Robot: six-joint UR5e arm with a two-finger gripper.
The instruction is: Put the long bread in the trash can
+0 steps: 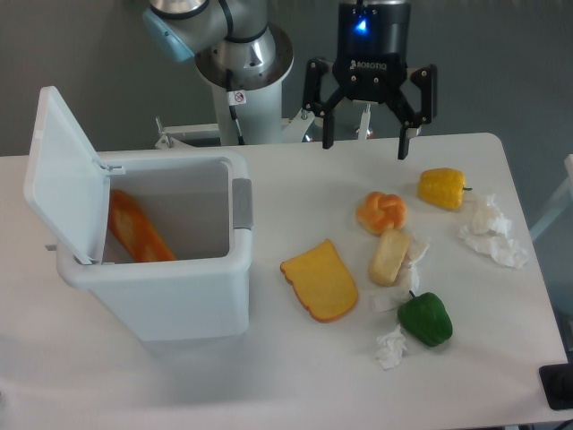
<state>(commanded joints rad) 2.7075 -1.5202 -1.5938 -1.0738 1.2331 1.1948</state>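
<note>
The long bread (138,228), an orange-brown glossy loaf, lies slanted inside the trash can (161,300), against its left inner wall. The trash can is a big white bin at the left of the table, its hinged lid (59,175) standing open. My gripper (366,147) hangs open and empty above the table's far edge, well to the right of the bin and above the round bun (381,212).
A flat yellow-orange bread slice (320,280) lies right of the bin. Further right are a pale bread piece (389,256), a green pepper (425,319), a yellow pepper (442,187) and crumpled white paper (491,231). The robot base (238,67) stands behind the table.
</note>
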